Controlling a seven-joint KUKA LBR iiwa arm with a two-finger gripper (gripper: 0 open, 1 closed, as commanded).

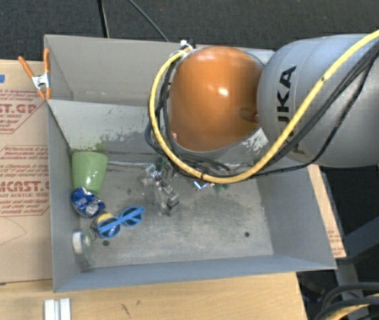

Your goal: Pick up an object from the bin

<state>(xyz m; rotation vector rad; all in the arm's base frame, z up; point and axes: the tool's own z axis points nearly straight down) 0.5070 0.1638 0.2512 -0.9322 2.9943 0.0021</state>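
Bin floor point(243, 225) bare rightward | claw point(165, 193) mid-floor, opening cannot tell | green cup point(89, 169), glasses point(121, 221) by left wall

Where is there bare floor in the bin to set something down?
Bare: the floor right of the gripper, out to the right wall, and a strip along the near wall right of the blue glasses. Crowded: the left corner, with green cup, blue crumpled thing and small white piece.
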